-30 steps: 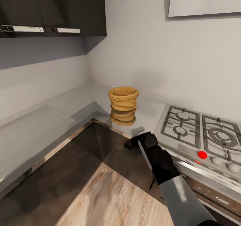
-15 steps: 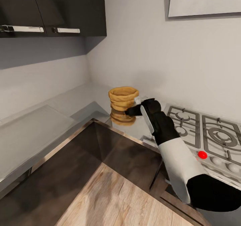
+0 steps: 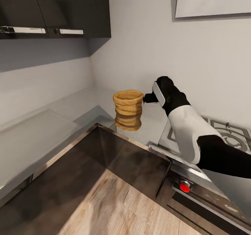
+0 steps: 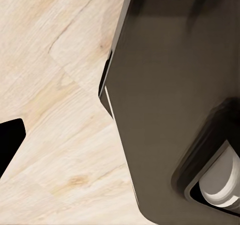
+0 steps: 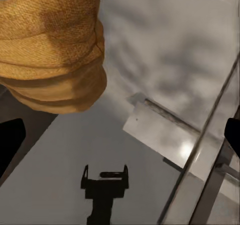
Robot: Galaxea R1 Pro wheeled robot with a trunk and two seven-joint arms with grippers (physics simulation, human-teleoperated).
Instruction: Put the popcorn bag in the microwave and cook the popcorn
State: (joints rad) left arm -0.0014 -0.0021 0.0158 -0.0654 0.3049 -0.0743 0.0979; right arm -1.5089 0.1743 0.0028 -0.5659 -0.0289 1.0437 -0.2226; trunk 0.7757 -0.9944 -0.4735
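Popcorn bag [image 3: 128,103]: upright on the grey desk [image 3: 69,106], just beside the right gripper [image 3: 149,98] tips; jaws apart, empty. Left jaws' state: cannot tell.

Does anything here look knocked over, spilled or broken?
Nothing stands out. The popcorn bag stands upright on the countertop, crumpled but intact, nothing spilled around it. The right gripper is beside its rim.

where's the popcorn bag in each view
head: bag at centre, standing on the countertop, right gripper just beside its rim
right wrist: bag fills the upper left corner
left wrist: not in it
shared landmark: the grey countertop under the bag
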